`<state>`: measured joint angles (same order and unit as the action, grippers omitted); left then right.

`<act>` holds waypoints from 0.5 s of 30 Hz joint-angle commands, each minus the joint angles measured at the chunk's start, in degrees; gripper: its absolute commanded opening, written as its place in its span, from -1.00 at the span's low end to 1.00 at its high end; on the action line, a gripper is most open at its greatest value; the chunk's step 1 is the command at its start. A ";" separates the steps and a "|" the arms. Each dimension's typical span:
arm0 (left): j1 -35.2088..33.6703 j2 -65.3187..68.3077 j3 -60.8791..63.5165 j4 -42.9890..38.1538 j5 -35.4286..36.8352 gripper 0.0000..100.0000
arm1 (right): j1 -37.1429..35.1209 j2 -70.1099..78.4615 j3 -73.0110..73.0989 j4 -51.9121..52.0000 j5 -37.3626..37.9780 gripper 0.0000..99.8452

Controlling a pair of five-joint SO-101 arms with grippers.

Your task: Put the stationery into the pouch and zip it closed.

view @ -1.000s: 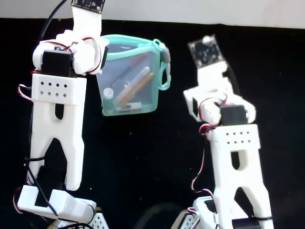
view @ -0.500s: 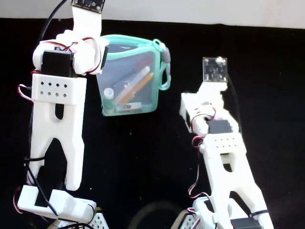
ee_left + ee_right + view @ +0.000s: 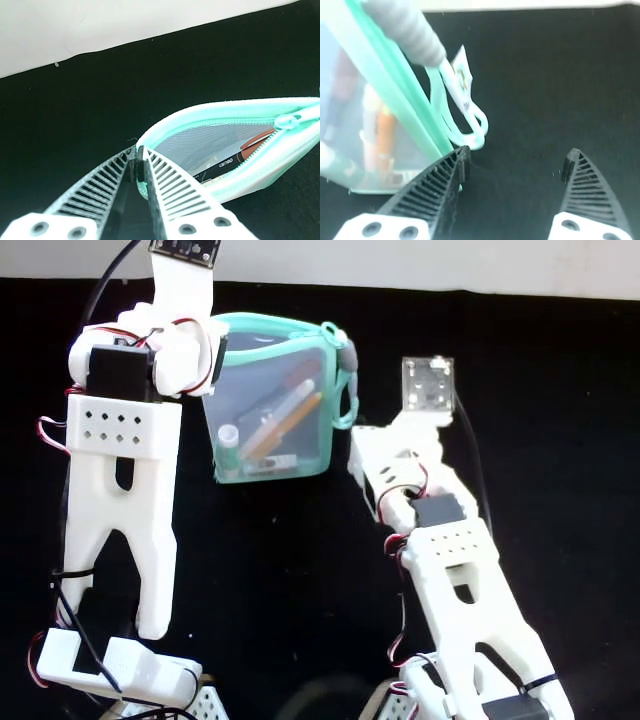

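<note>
Materials/finish, itemised:
- Pouch (image 3: 270,420): body translucent soft plastic, smooth w/ faint sheen; one wall finely ribbed. Edging opaque mint, matt.
- Zip (image 3: 225,117): mint plastic teeth and slider, smooth.
- Pull tab (image 3: 405,27): grey, matt, rubbery-looking.
- Loop strap (image 3: 465,125): mint, smooth, slight gloss.
- Pens (image 3: 285,410): plastic barrels, glossy.
- Left gripper (image 3: 136,157): white hard plastic, matt, ribbed faces; black matt inner strips. Right gripper: black ribbed fingers on white mounts.
- Arm shells (image 3: 115,490): white plastic, matt; black servo blocks, semi-gloss.
- Table cover (image 3: 560,390): black, matt, cloth-like.
- Wall strip (image 3: 75,25): white, smooth, matt.
</note>
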<state>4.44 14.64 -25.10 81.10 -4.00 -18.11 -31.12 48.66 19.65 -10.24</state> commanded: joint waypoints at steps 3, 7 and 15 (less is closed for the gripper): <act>3.91 10.42 5.49 1.41 -0.35 -0.99 | -0.31 1.63 1.01 -8.48 -0.18 -0.41; 3.91 10.42 5.58 1.41 -0.35 -0.99 | -0.31 5.76 0.92 -11.82 -0.18 -0.41; 3.91 10.42 5.58 1.41 -0.35 -0.99 | -0.31 12.44 0.75 -21.23 -0.09 -0.41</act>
<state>4.44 14.64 -25.10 81.10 -4.00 -18.20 -19.52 50.07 2.24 -10.24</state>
